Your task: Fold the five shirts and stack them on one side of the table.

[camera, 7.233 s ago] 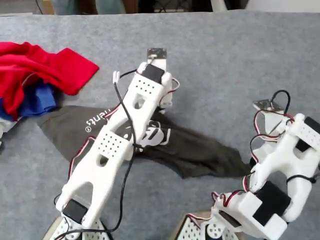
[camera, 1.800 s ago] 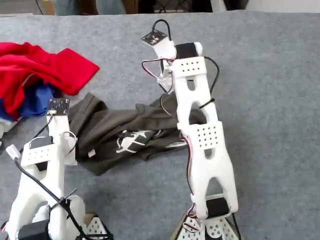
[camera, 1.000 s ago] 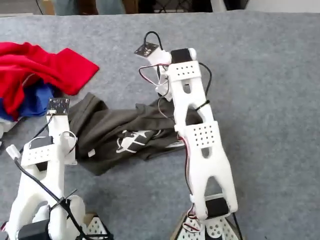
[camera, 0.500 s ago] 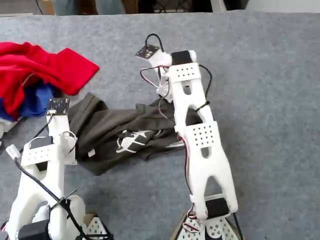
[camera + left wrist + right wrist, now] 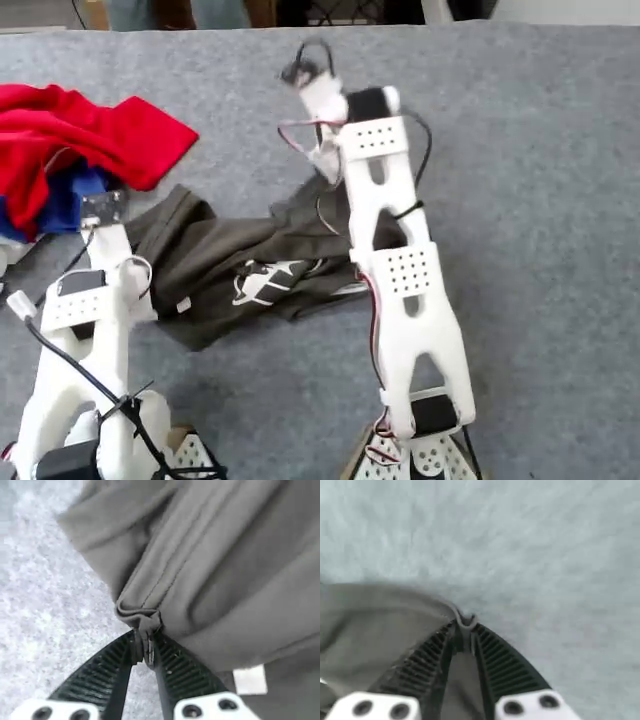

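A dark grey shirt (image 5: 245,262) with a white print lies bunched in the middle of the grey table. My left gripper (image 5: 146,647) is shut on a fold at the shirt's edge (image 5: 200,580); in the high view that arm (image 5: 85,310) stands at the shirt's left end. My right gripper (image 5: 465,625) is shut on another edge of the same shirt (image 5: 370,625), held above the cloth-covered table. Its arm (image 5: 385,220) stretches far over the shirt's right part.
A red shirt (image 5: 85,135) lies crumpled at the far left over a blue one (image 5: 62,195). The table's grey cover (image 5: 530,180) is bare to the right of the arms.
The right arm has reached away from me and shut on its edge of the shirt. The left arm has shifted far to the left and shut on its fold.
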